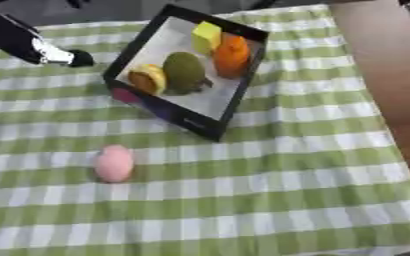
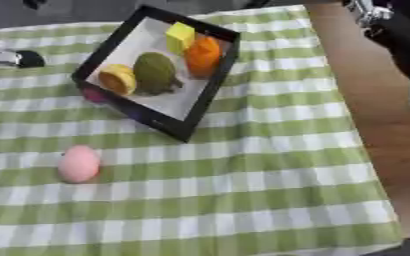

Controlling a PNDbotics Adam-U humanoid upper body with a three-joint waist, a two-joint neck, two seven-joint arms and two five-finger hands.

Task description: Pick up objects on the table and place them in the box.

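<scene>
Green-and-white checked cloth covered most of the table, with bare brown tabletop showing along the right side; on the cloth, toward the far middle, sat the black-walled box, turned askew, its pale floor already holding four things: a dark green rounded fruit, an orange one beside it, a yellow-and-orange rounded piece at the near-left corner and a small yellow block at the far end; something pink showed against the box's outer left wall, too hidden to name. Well apart from the box, nearer and to the left, lay the pink egg-shaped object, alone on the cloth and seemingly the last thing to be boxed. It looked light and smooth, rounded enough to roll or slip, so a hold across its narrow middle, fingers on one side and thumb on the other, would probably serve best. The left hand hovered at the far left, above the cloth and holding nothing; whether its fingers were spread or curled could not be told. Of the right hand only part showed, dark with silver metal, at the upper right edge.
</scene>
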